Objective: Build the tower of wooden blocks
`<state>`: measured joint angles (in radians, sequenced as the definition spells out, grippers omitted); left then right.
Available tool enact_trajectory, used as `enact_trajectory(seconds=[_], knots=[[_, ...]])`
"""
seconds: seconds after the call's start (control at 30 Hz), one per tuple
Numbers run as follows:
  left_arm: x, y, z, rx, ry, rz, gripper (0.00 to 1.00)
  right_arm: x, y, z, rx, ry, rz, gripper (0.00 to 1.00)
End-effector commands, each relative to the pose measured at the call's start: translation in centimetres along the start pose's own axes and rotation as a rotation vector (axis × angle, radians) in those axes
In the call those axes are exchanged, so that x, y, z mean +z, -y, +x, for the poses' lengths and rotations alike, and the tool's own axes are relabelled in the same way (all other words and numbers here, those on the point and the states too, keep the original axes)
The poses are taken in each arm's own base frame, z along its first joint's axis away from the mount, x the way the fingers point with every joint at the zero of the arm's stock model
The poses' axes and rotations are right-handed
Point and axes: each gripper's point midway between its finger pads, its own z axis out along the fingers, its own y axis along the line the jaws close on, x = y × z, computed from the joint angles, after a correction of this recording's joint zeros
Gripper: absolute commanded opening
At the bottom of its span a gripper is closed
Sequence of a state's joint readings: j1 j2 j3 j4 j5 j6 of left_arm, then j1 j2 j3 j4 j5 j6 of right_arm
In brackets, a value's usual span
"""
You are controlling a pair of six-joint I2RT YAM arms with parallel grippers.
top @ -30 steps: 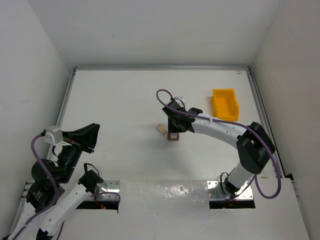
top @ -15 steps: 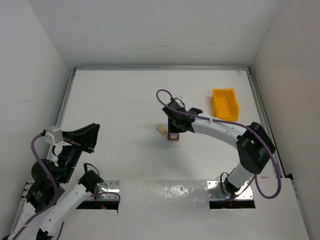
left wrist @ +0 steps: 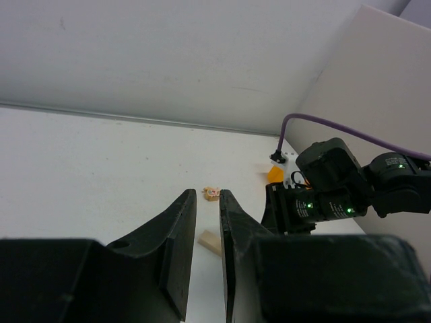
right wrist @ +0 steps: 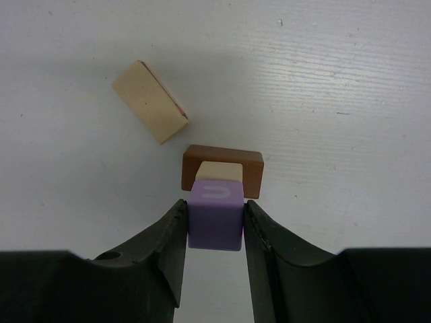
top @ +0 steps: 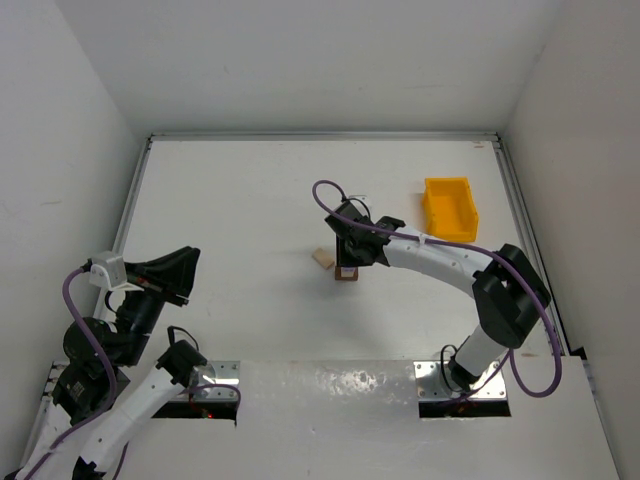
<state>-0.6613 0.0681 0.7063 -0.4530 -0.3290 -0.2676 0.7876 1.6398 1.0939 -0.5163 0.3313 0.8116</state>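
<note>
In the right wrist view a purple block (right wrist: 215, 217) sits between the fingers of my right gripper (right wrist: 214, 204), which is shut on it. Directly under it is a light tan block (right wrist: 219, 171) on a dark brown block (right wrist: 223, 160), forming a small stack (top: 347, 272) at the table's middle. A loose light tan block (right wrist: 149, 101) lies flat just left of the stack (top: 321, 258). My left gripper (left wrist: 207, 196) hovers far off at the near left (top: 188, 275), narrowly open and empty. A tiny pinkish-tan block (left wrist: 213, 194) lies beyond its tips.
A yellow plastic bin (top: 449, 208) stands at the back right, also seen behind the right arm in the left wrist view (left wrist: 275, 173). White walls enclose the table on three sides. The right arm (top: 450, 262) arches over the right half.
The arms and blocks have hardly moved. The right fingers have eased apart very slightly around the purple block.
</note>
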Motion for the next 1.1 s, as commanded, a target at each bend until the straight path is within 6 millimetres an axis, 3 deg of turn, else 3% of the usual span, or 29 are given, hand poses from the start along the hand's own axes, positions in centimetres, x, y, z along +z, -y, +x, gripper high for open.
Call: enact_trajectory(seconds=[0.0,0.83,1.07], knots=[[0.4,0.3,0.0,-0.004,-0.005,0.01,0.18,0.0,-0.4,-0.8,0.007,0.026,-0.016,0.38],[0.3,0.4,0.0,-0.004,-0.006,0.011,0.18,-0.2,-0.8,-1.7,-0.01,0.041,-0.02,0.42],[0.7,0.3,0.3,0.004,-0.021,0.001,0.17,-1.6,-1.8,-3.9,-0.025,0.093,-0.058,0.57]])
